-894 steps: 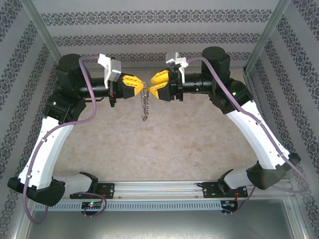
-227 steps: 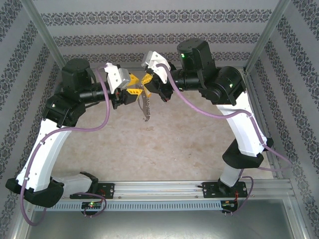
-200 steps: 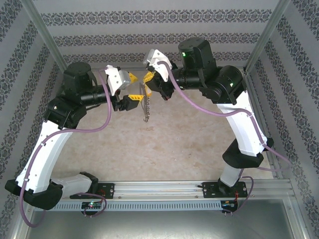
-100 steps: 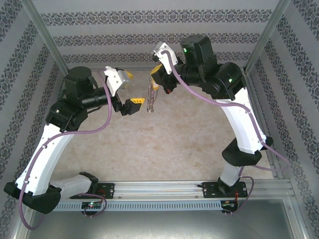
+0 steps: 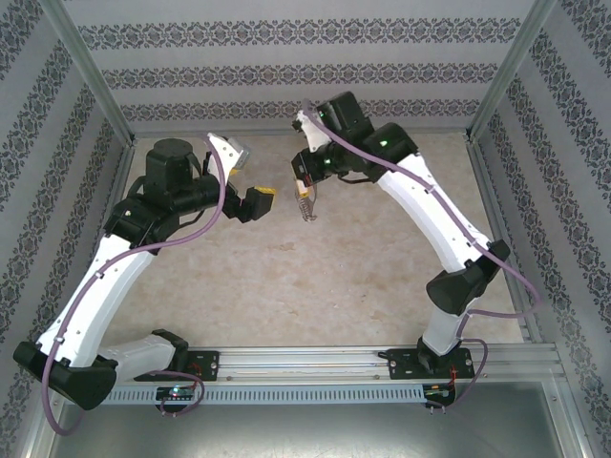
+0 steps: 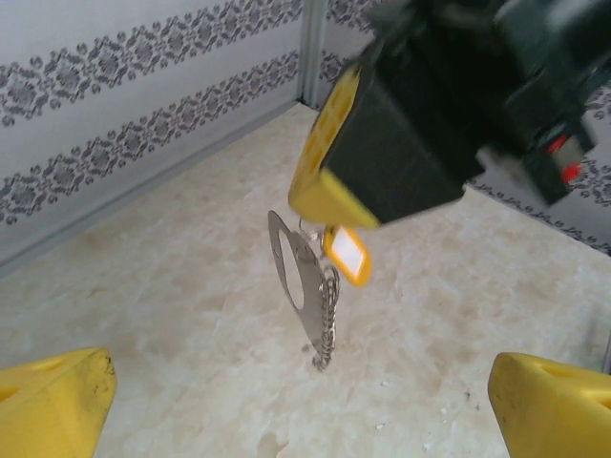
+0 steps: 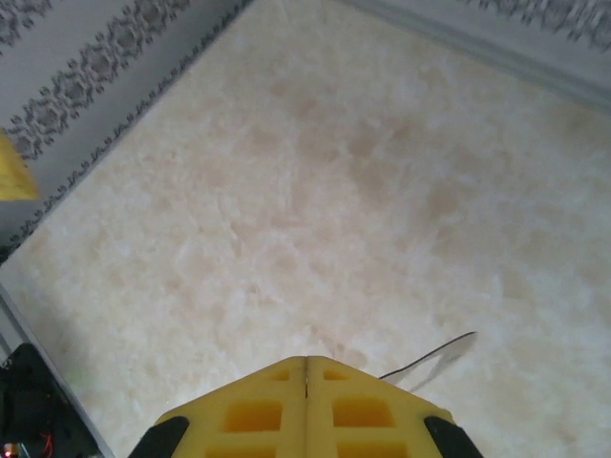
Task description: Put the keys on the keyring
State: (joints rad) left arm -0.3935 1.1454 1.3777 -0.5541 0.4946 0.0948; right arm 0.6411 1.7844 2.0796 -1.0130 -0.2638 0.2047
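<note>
I count one keyring [image 6: 289, 270] hanging long-axis down, pinched by my right fingers [image 6: 329, 153], keys [image 6: 328, 320] bunched beyond counting at its bottom, left fingers [image 6: 52, 405] spread wide.

We count 2 arms: left arm [image 5: 105, 277], right arm [image 5: 430, 210]. Also 2 grippers: left gripper [image 6: 305, 401], right gripper [image 7: 305, 382]. 1 keyring [image 6: 291, 277], 1 yellow tag [image 6: 347, 256] at its 2 o'clock, 1 bunch of keys [image 6: 327, 329] at 5 o'clock; no. of keys we cannot tell. 1 table [image 5: 334, 277].
</note>
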